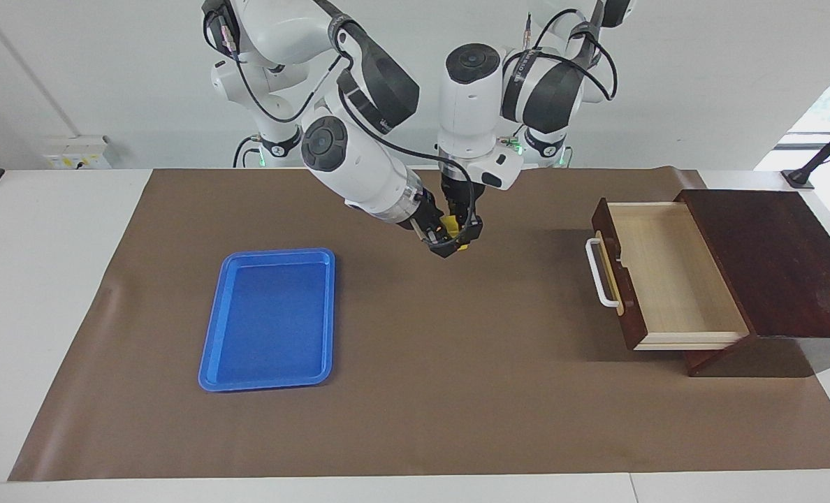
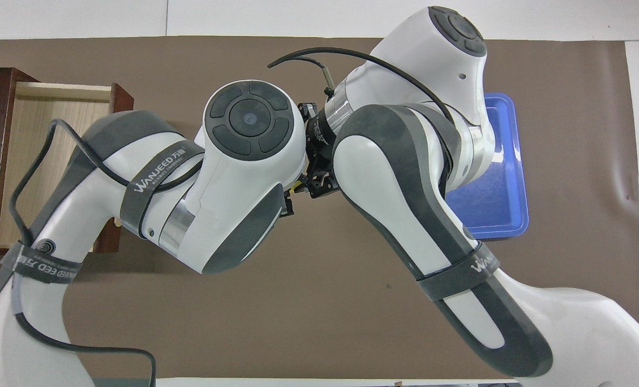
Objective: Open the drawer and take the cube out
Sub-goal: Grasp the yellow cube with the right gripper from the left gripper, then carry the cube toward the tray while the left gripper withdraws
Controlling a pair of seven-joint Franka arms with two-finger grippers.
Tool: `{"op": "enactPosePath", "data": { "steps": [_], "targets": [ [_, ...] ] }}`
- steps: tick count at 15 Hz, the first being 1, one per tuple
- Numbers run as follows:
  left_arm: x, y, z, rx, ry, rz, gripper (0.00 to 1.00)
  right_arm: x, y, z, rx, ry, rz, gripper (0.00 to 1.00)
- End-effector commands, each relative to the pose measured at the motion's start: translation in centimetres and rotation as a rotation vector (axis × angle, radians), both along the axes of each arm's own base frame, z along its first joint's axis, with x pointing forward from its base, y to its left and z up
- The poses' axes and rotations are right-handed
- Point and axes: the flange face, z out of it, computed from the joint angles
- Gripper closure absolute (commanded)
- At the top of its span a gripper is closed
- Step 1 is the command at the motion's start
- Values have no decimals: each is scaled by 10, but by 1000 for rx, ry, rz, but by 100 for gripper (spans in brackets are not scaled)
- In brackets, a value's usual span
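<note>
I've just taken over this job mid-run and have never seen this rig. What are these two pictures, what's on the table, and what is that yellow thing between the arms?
Two white robot arms with two-finger grippers work at one table covered by a brown mat. The facing view looks at them from across the table; the overhead view looks down from above their own end, so the sides are swapped.

On the mat lie a blue tray, toward the right arm's end, and a dark wooden box toward the left arm's end, with the drawer pulled open and its inside bare.

The left gripper and right gripper meet in the air over the middle of the mat, with the cube, small and yellow, between them. It looks like a handover; which gripper holds it, I cannot tell.
</note>
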Motion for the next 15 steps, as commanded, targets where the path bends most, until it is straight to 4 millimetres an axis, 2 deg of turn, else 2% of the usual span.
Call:
{"op": "enactPosePath", "data": {
  "steps": [1, 4, 9, 10, 11, 12, 13, 15],
  "targets": [
    [3, 0, 2, -19, -1, 14, 100, 1, 2, -1, 7, 16, -15, 55],
    [3, 0, 1, -18, 0, 14, 100, 3, -2, -1, 9, 16, -20, 100],
    [3, -1, 2, -20, -2, 11, 100, 6, -7, -2, 9, 19, -30, 100],
    [3, -1, 1, -20, -2, 10, 90, 6, -7, -2, 9, 19, -30, 100],
    [3, -1, 3, -19, -6, 8, 50, 7, -9, -2, 9, 19, -34, 100],
    [3, 0, 2, -17, -6, 4, 0, 8, -10, -2, 11, 18, -35, 100],
    [4, 1, 3, -15, -7, 1, 0, 9, -12, -1, 11, 16, -38, 100],
    [14, 18, 0, -8, -1, 28, 0, 14, -20, -1, 12, 16, -52, 100]
  ]
}}
